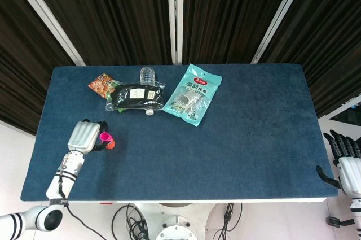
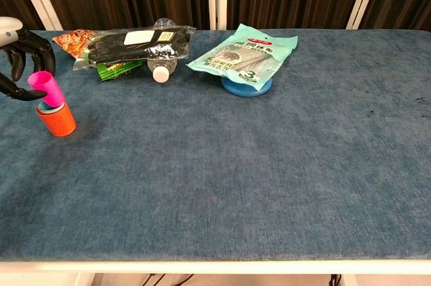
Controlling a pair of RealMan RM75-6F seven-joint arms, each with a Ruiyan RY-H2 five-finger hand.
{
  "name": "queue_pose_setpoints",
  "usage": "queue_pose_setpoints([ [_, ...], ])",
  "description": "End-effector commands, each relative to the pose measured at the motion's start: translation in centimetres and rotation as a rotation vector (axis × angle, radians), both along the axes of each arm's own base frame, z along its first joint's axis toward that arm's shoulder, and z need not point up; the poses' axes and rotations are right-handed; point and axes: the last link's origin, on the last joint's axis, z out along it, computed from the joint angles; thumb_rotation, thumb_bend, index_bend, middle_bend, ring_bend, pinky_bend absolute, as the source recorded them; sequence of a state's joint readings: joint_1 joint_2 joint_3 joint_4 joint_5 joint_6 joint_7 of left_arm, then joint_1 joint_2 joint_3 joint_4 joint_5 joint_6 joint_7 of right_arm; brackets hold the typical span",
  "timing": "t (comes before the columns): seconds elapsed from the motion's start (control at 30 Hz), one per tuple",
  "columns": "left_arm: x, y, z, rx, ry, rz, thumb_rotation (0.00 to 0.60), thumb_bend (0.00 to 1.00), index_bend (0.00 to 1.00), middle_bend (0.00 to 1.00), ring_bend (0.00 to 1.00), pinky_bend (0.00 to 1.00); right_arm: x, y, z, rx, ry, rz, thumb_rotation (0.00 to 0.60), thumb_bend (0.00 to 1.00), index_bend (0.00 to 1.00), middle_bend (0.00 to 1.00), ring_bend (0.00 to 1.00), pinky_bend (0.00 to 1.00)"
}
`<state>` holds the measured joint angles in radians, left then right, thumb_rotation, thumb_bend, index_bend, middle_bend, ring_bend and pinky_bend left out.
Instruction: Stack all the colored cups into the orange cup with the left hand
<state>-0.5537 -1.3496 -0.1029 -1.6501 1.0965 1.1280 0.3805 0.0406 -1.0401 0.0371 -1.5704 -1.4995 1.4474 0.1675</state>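
Evidently the pink cup (image 2: 47, 88) you held was light, stiff and slick-walled plastic, best taken around its upper wall near the rim. It sat tilted in the mouth of the orange cup (image 2: 58, 119), near the table's (image 2: 269, 165) left edge. Your left hand (image 1: 83, 136) curled around it, arm reaching from the near-left corner. Your right hand (image 1: 344, 152) hung fingers apart, holding nothing, off the right edge.

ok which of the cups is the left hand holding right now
The pink cup. The left hand holds it tilted, its base in the mouth of the orange cup, which stands on the table with a teal cup's rim showing inside.
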Motion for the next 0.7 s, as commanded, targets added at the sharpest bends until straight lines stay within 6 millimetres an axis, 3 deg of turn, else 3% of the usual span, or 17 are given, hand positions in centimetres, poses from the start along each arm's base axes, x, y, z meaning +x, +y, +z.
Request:
queue_pose_setpoints([
  [0.03,-0.1,-0.1,0.1,-0.001,0.003,0.003,0.6,0.29,0.51,0.52,0.57,0.42,0.1,0.0,-0.1,0.001,0.001,0.003,0.6,0.27,0.0,0.0,0.0,0.0],
  [0.17,-0.4,-0.3,0.0,-0.008,0.009,0.014,0.6,0.28,0.5,0.51,0.57,0.42,0.1,0.0,-0.1,0.002,0.001,0.004,0.6,0.27,0.0,0.0,0.0,0.0],
  [0.27,-0.7,-0.4,0.0,-0.017,0.013,0.018,0.6,0.28,0.4,0.48,0.54,0.41,0.1,0.0,-0.1,0.002,0.002,0.003,0.6,0.27,0.0,0.0,0.0,0.0],
  [0.37,-0.7,-0.5,0.2,-0.012,0.017,0.007,0.6,0.26,0.26,0.37,0.43,0.38,0.1,0.0,-0.1,0.0,0.001,0.003,0.6,0.27,0.0,0.0,0.0,0.0],
  [0.5,-0.2,-0.7,0.8,0.006,-0.003,-0.014,0.6,0.23,0.11,0.17,0.16,0.23,0.2,0.0,0.0,-0.003,0.0,0.006,0.6,0.27,0.0,0.0,0.0,0.0],
  [0.7,0.9,-2.0,4.2,0.154,-0.049,-0.076,0.6,0.21,0.09,0.09,0.05,0.12,0.0,0.4,-0.1,-0.004,0.005,-0.001,0.6,0.27,0.0,0.0,0.0,0.0],
])
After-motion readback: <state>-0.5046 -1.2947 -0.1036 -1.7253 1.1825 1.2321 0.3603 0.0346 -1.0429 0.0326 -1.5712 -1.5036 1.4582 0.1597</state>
